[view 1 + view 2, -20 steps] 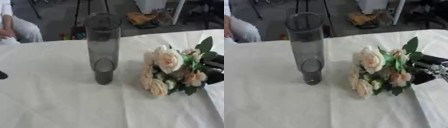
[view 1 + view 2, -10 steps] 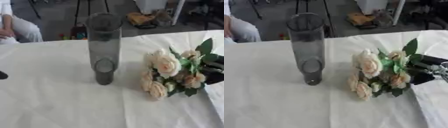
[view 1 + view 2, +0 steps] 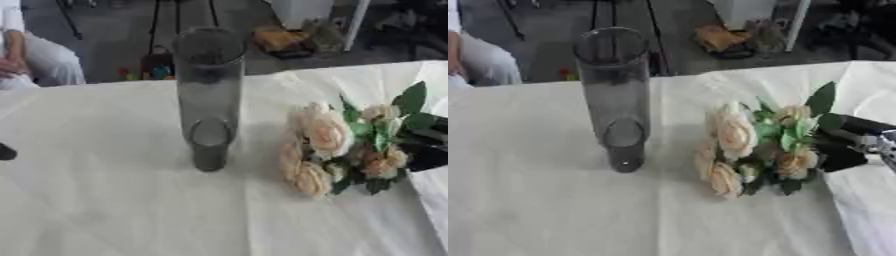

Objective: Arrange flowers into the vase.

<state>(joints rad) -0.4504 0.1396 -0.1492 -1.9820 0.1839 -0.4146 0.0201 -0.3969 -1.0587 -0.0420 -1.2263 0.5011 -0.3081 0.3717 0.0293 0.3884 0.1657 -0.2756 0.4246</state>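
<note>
the vase (image 3: 614, 95), a tall smoky glass cylinder, stood upright on the white tablecloth (image 3: 553, 210), toward its far edge and left of centre. the bunch of flowers (image 3: 750, 147), peach blooms with green leaves, lay near the cloth's right edge, well apart from the vase. the right hand (image 3: 852, 142) had its fingers closed around the stems. a dark shape, possibly the left hand (image 3: 6, 151), showed at the left edge; its finger state could not be determined.

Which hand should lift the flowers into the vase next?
Right. The right hand is already at the peach rose bunch; the left hand barely shows, to the left of the tall grey glass vase.
</note>
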